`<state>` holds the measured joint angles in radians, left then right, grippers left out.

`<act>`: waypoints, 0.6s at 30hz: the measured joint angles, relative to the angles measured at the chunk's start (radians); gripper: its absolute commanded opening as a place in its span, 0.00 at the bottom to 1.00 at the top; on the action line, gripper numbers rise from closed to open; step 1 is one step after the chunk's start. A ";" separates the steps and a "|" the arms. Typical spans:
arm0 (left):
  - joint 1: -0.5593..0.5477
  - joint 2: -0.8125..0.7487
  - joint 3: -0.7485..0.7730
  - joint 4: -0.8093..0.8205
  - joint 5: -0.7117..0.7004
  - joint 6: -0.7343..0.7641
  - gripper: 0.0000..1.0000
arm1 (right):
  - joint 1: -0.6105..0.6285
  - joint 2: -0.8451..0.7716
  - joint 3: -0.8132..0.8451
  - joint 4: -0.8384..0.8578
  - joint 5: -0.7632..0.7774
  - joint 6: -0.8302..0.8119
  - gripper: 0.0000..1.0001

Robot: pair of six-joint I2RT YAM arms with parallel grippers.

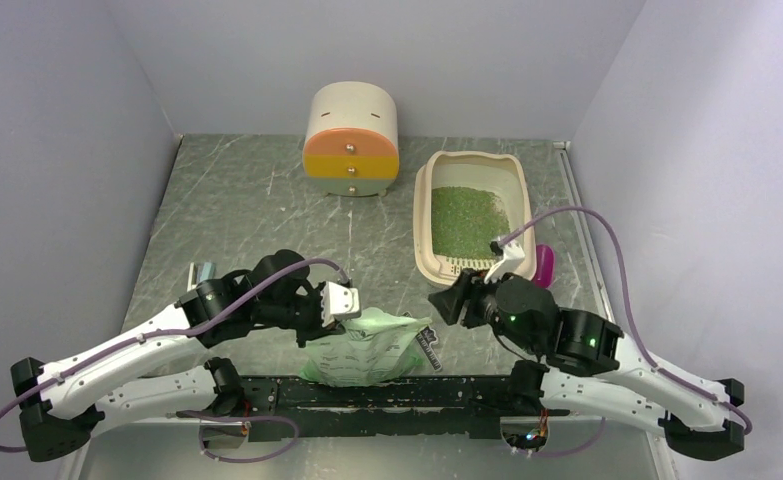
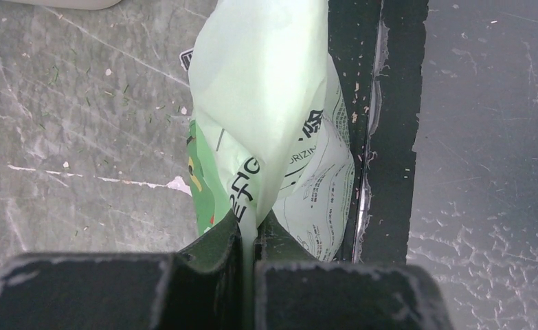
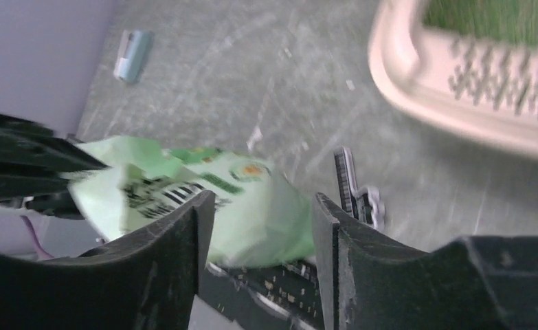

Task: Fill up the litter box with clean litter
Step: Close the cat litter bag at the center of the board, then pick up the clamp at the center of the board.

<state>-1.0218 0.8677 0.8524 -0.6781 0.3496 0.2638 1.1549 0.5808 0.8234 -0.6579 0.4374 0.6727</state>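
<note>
**Item 1, litter box** (image 1: 424, 225): beige tray at 1 o'clock on the table (image 1: 247, 210), with its slotted ledge toward the arms. We judge it stiff and light. It needs no lifting.

**Item 2, clean litter** (image 1: 467, 220): green granules spread over the tray floor. It is loose grit that will pour freely and scatter easily. Stray grains fleck the table near the bag.

**Item 3, bag** (image 2: 266, 103): green printed film at 6 o'clock, lying against the black rail (image 2: 389, 137). It looks soft, crinkly and probably slippery, and its contents would shift when it is tipped. We would hold it by the flattened top fold and one bottom corner.

**Item 4, left gripper** (image 2: 249, 230): pinched tight on the bag's fold.

**Item 5, right gripper** (image 3: 262, 199): jaws apart and holding nothing, between bag and tray.

**Item 6, scoop** (image 1: 544, 265): magenta, just beside the tray at its 4 o'clock.

**Item 7, drawer unit** (image 1: 352, 140): round, beige and orange, at 12 o'clock.

**Surface:** grey, marbled and scratched. We expect light things to slide on it.

**Room:** pale walls (image 1: 67, 120) close in on three sides.
</note>
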 measured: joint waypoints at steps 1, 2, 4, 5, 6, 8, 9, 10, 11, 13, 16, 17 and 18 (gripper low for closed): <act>0.000 -0.001 0.000 0.000 -0.002 -0.003 0.05 | -0.001 -0.011 -0.016 -0.037 0.010 0.087 0.54; 0.000 -0.002 0.000 0.000 -0.004 -0.006 0.05 | -0.001 -0.026 -0.046 -0.067 0.013 0.161 0.55; 0.000 -0.007 0.000 -0.001 -0.006 -0.012 0.05 | -0.001 -0.051 -0.130 -0.102 0.002 0.278 0.58; 0.000 -0.008 0.000 -0.002 -0.006 -0.014 0.05 | -0.001 -0.056 -0.173 -0.112 -0.005 0.323 0.58; 0.000 -0.008 0.000 -0.002 -0.006 -0.018 0.05 | -0.001 -0.057 -0.220 -0.115 -0.013 0.366 0.59; 0.000 -0.007 0.000 -0.002 -0.006 -0.018 0.05 | -0.001 -0.051 -0.274 -0.109 -0.020 0.407 0.61; 0.000 -0.006 0.000 -0.002 -0.006 -0.018 0.05 | -0.001 -0.046 -0.306 -0.098 -0.023 0.426 0.61; 0.000 -0.004 0.000 -0.002 -0.006 -0.018 0.05 | -0.002 -0.037 -0.332 -0.083 -0.025 0.437 0.62; 0.000 -0.002 0.000 -0.001 -0.007 -0.018 0.05 | -0.005 -0.024 -0.357 -0.063 -0.029 0.446 0.62; 0.000 0.005 0.003 0.000 -0.008 -0.018 0.05 | -0.021 0.011 -0.386 -0.028 -0.047 0.450 0.63; 0.000 0.014 0.006 0.001 -0.010 -0.018 0.05 | -0.099 0.080 -0.405 0.052 -0.107 0.427 0.61; 0.000 0.018 0.007 0.001 -0.011 -0.019 0.05 | -0.138 0.105 -0.412 0.084 -0.131 0.412 0.60; 0.000 0.023 0.009 0.002 -0.013 -0.021 0.05 | -0.170 0.123 -0.419 0.114 -0.151 0.397 0.60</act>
<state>-1.0218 0.8906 0.8612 -0.6762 0.3367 0.2432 0.9848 0.7040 0.4042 -0.5442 0.2867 1.0695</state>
